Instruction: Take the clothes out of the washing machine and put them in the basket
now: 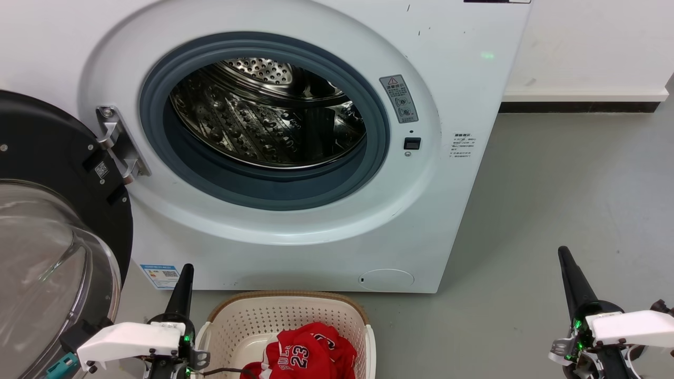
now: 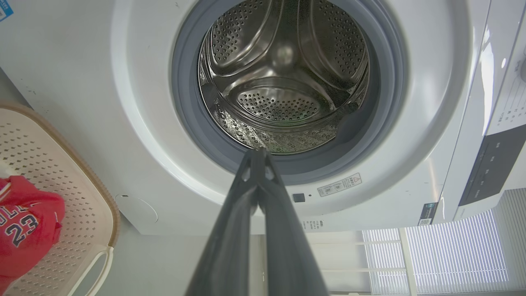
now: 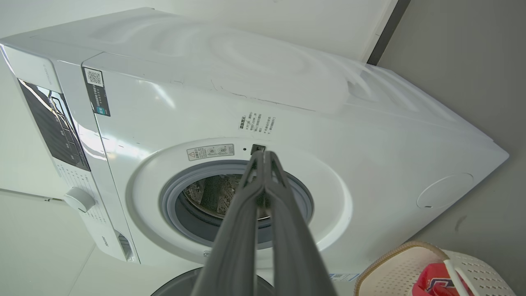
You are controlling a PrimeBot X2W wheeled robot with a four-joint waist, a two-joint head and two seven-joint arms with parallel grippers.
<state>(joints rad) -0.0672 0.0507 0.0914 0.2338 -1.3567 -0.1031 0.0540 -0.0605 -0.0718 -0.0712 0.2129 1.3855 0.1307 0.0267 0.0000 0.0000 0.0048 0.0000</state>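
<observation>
The white washing machine (image 1: pixel 295 131) stands with its black-framed glass door (image 1: pixel 47 231) swung open to the left, and I see no clothes in its steel drum (image 1: pixel 268 113). Red clothes (image 1: pixel 308 355) with the number 23 lie in the cream basket (image 1: pixel 253 321) on the floor in front of it. My left gripper (image 1: pixel 187 269) is shut and holds nothing, just left of the basket. My right gripper (image 1: pixel 563 252) is shut and holds nothing, over the grey floor to the right. The left wrist view shows the drum (image 2: pixel 283 82), the basket (image 2: pixel 82 197) and the clothes (image 2: pixel 24 222).
Grey floor (image 1: pixel 568 200) spreads to the right of the washer, up to a white wall with a dark skirting (image 1: pixel 579 107). The open door takes up the left side, close to my left arm. Window blinds (image 2: pixel 431 255) appear in the left wrist view.
</observation>
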